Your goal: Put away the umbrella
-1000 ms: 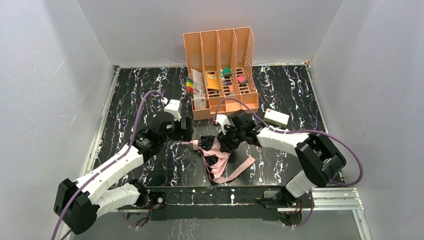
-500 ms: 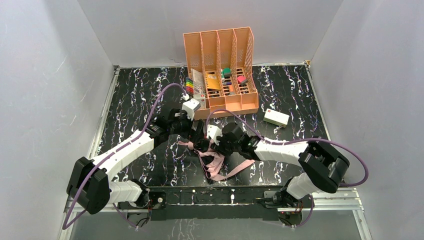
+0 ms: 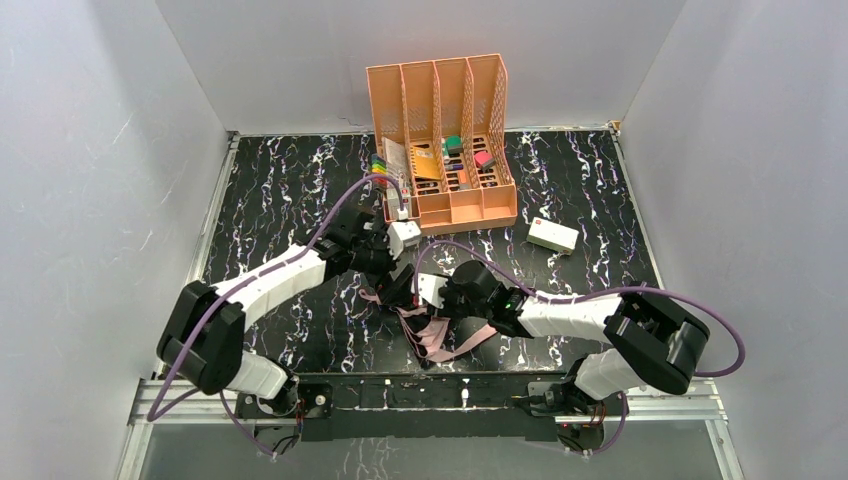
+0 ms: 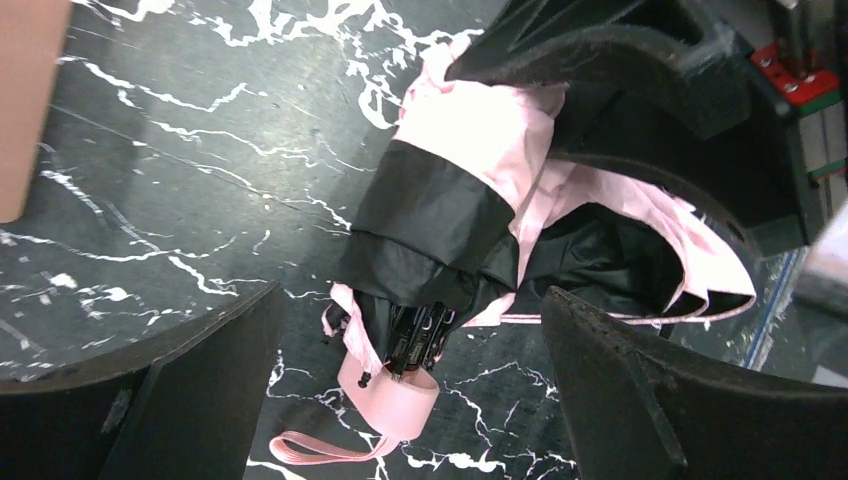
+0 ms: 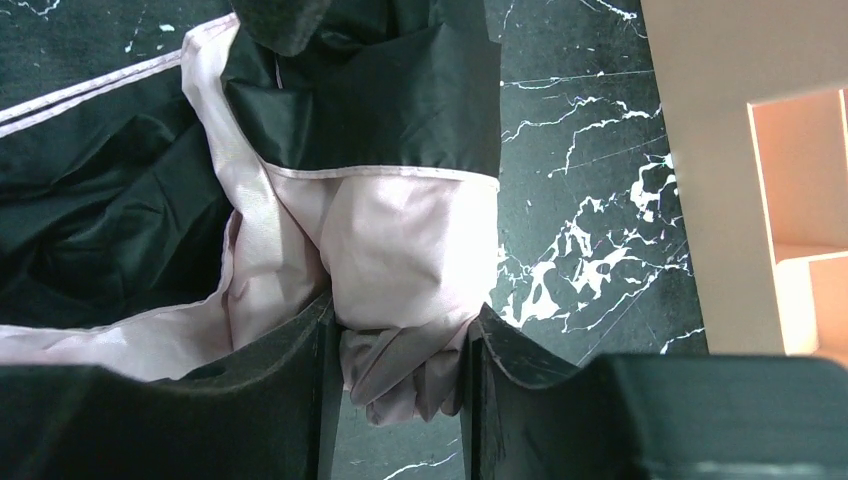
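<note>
The umbrella (image 3: 437, 335) lies part-folded on the black marbled table, pale pink outside and black inside. In the left wrist view the umbrella (image 4: 440, 215) points its pink handle cap (image 4: 392, 388) and strap (image 4: 318, 450) toward me. My left gripper (image 4: 415, 395) straddles that end, wide open, touching nothing. My right gripper (image 5: 400, 372) is shut on a bunched fold of the umbrella's pink fabric (image 5: 405, 250). From above, the left gripper (image 3: 393, 275) and right gripper (image 3: 408, 300) meet over the umbrella's left end.
The orange desk organiser (image 3: 385, 100) stands at the back centre, small items in its slots; its wall also shows at the right of the right wrist view (image 5: 715, 200). A white box (image 3: 553, 235) lies right of it. Grey walls enclose the table.
My left arm has swung right and down until its open gripper sits over the umbrella's handle end. The right gripper has stayed almost in place on the fabric, its jaws narrowing on it.
</note>
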You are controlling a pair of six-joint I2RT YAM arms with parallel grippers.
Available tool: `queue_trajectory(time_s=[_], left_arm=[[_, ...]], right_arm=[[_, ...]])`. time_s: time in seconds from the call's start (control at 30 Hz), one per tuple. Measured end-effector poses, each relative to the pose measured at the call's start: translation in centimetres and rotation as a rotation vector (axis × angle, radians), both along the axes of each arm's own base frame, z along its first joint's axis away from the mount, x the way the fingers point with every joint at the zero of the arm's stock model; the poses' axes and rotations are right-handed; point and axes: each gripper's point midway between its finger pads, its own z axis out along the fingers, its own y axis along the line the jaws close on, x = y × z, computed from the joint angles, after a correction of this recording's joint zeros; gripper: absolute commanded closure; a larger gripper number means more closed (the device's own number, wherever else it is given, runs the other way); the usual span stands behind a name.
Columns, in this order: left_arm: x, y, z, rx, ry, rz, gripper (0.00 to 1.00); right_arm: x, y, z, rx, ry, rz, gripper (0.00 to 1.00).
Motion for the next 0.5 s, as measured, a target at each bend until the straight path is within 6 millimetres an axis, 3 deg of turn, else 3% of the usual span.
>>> queue_trajectory(time_s=[0.5], left_arm=[[-1.4,-0.5,-4.8,0.043,0.160,-0.129,0.02]], right_arm=[[0.1,0.0,0.1,-0.030,-0.064,0.052,0.76]])
